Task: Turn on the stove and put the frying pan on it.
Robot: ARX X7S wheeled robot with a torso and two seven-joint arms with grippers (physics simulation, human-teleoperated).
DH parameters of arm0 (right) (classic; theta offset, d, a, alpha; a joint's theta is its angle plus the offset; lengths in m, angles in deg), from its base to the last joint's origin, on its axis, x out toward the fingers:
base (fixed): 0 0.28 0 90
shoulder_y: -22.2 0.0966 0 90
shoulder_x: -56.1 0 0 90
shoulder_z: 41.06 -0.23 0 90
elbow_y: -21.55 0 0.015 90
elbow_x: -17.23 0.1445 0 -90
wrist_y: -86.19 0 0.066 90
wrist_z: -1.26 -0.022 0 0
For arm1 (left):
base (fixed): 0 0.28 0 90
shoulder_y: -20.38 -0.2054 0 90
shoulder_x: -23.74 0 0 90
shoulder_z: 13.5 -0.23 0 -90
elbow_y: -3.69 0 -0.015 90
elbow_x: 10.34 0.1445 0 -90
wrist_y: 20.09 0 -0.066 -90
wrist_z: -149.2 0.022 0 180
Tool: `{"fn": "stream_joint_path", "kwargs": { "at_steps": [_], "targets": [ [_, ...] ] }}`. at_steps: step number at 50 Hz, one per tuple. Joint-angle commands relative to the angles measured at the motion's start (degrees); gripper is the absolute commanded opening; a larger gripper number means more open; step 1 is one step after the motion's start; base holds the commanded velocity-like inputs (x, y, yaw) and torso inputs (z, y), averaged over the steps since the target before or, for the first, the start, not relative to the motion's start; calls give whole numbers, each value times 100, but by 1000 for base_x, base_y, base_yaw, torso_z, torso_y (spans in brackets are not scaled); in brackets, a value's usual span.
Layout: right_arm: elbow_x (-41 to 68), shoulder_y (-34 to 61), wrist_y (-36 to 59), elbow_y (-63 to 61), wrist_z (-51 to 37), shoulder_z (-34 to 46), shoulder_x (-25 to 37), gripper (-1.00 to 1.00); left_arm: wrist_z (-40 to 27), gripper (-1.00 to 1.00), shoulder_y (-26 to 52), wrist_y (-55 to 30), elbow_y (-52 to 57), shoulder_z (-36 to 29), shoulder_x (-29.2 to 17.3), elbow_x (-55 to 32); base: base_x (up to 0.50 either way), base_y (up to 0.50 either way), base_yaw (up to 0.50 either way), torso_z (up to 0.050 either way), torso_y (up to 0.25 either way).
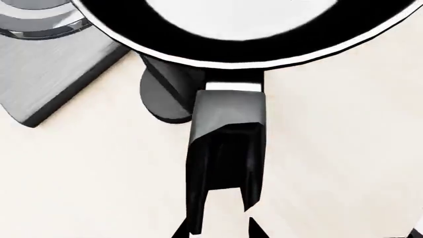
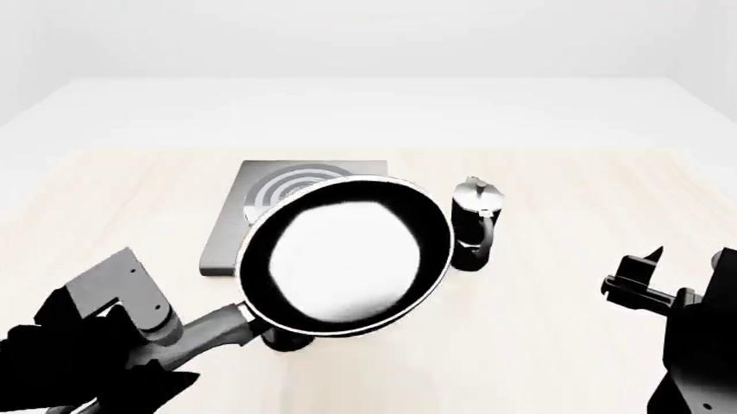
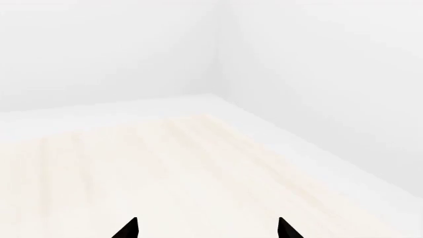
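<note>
The frying pan (image 2: 343, 254), round and black with a pale glossy inside, hangs in the air over the front right part of the stove (image 2: 230, 231). My left gripper (image 2: 173, 332) is shut on the pan's long black handle (image 1: 228, 144), which runs between the fingertips of that gripper (image 1: 221, 230). The stove is a grey slab with a ringed burner (image 2: 293, 183), mostly hidden by the pan. Its small black knob (image 1: 160, 99) stands on the table just under the pan's rim. My right gripper (image 2: 682, 272) stays open at the right, with nothing between its fingertips (image 3: 206, 229).
A black moka pot (image 2: 475, 222) stands upright just right of the stove and close to the pan's rim. The pale wooden table (image 2: 553, 345) stretches to the right and to the front, with a white wall behind it.
</note>
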Motion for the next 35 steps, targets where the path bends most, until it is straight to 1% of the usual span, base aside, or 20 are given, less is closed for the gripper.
{"fn": "stream_joint_path", "kwargs": {
  "at_steps": [1, 2, 3, 4, 6, 8, 10, 13, 15, 16, 18, 19, 21, 23, 24, 25, 26, 28, 30, 35],
  "targets": [
    [22, -3, 12, -25, -12, -9, 16, 100, -2092, -100, 535, 105, -1743, 581, 500, -1518, 0, 0, 0, 0, 0],
    [23, -1, 15, -26, -20, -23, 17, 100, -2332, -100, 607, 42, -1979, 561, 635, -1631, 0, 0, 0, 0, 0],
    [24, -2, 15, -26, -21, -22, 17, 100, -2341, -100, 612, 38, -1981, 561, 639, -1639, 0, 0, 0, 0, 10],
    [29, 3, 24, -32, -24, -29, 19, 100, -2736, -100, 679, 46, -2306, 561, 799, -1837, 0, 0, 0, 0, 0],
    [31, 8, 31, -41, -29, -24, 22, 100, -2988, -100, 781, 14, -2507, 517, 971, -1795, 0, 0, 0, 0, 0],
    [40, 28, 24, -25, -24, -24, 22, 100, -3550, -100, 910, 99, -2943, 520, 1232, -1883, 0, 0, 0, 0, 0],
    [41, 42, 22, -16, -24, -6, 22, 100, -3417, -100, 1047, 59, -3071, 480, 1413, -1736, 0, 0, 0, 0, 5],
    [47, 68, 23, -6, -24, 17, 19, 100, -3661, -100, 1232, 94, -3536, 460, 1747, -1702, 0, 0, 0, 0, 0],
    [42, 81, 19, 3, -27, 43, 17, 100, -3635, -100, 1389, 21, -3815, 360, 1962, -1534, 0, 0, 0, 0, 5],
    [42, 94, 23, 6, -28, 63, 14, 100, -3729, -100, 1552, -58, -4097, 241, 2184, -1357, 0, 0, 0, 0, 0],
    [40, 107, 24, 8, -31, 85, 13, 100, -3539, -100, 1696, -98, -4353, 127, 2414, -1163, 0, 0, 0, 0, 0],
    [38, 115, 23, 13, -32, 94, 14, 100, -3561, -100, 1776, -132, -4443, 32, 2508, -1008, 0, 0, 0, 0, 0],
    [39, 139, 15, 29, -33, 117, 8, 100, -3368, -100, 1929, -101, -4825, -136, 2830, -712, 0, 0, 0, 0, 5],
    [36, 150, -8, 54, -29, 144, 1, 100, -3001, -100, 2080, -136, -5059, -405, 3092, -357, 0, 0, 0, 0, 0],
    [31, 171, -31, 101, -26, 169, -8, 100, -2856, -100, 2197, -127, -5241, -678, 3332, 8, 0, 0, 0, 0, 0],
    [27, 180, -36, 116, -28, 183, -10, 100, -2688, -100, 2223, -106, -5349, -757, 3434, 97, 0, 0, 0, 0, 0],
    [28, 198, -36, 123, -24, 206, -13, 100, -2537, -100, 2273, -55, -5538, -939, 3644, 329, 0, 0, 0, 0, 0],
    [37, 224, -7, 117, -24, 218, -6, 100, -2211, -100, 2303, 9, -5636, -1106, 3792, 501, 0, 0, 0, 0, 5],
    [51, 274, 25, 123, -24, 216, 5, 100, -2060, -100, 2334, 104, -5834, -1226, 3959, 674, 0, 0, 0, 0, 0],
    [47, 253, -52, 165, -20, 245, -20, 100, -1324, -100, 2466, 463, -6887, -1586, 4592, 1181, 0, 0, 0, 0, 2]
  ]
}}
